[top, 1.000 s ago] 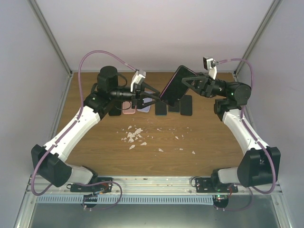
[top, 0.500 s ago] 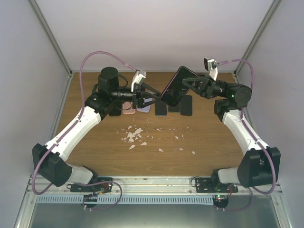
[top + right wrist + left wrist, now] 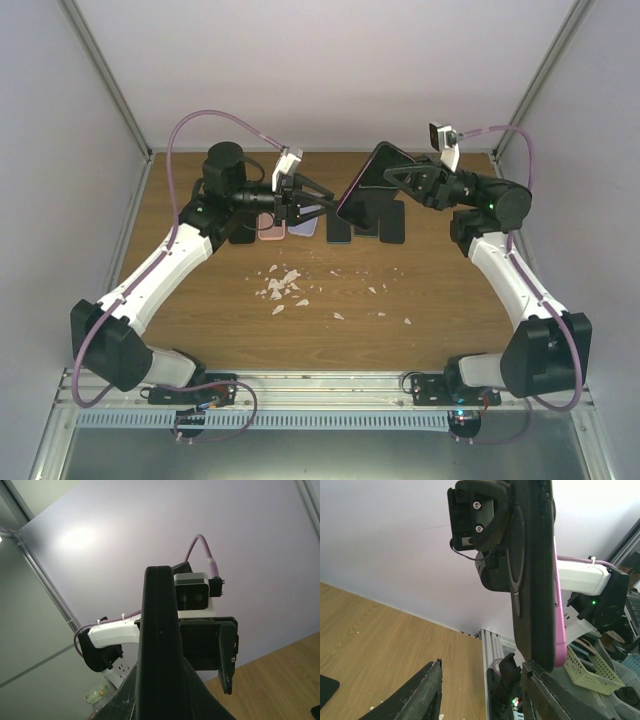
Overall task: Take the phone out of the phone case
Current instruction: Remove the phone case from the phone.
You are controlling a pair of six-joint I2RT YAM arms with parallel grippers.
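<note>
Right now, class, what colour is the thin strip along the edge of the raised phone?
Pink strip on the phone, clearest in the left wrist view.

Two arms [image 3: 150, 275] [image 3: 512, 285], one raised cased phone [image 3: 368, 185], about six cases [image 3: 392, 225] lying flat, many small white scraps [image 3: 282, 285]

The phone [image 3: 366, 186], dark in a pink-edged black phone case [image 3: 532, 580], hangs tilted, clamped in the right claw [image 3: 388, 180]. Its lower end sits just by the left claw's [image 3: 325, 207] parted tips.
</note>
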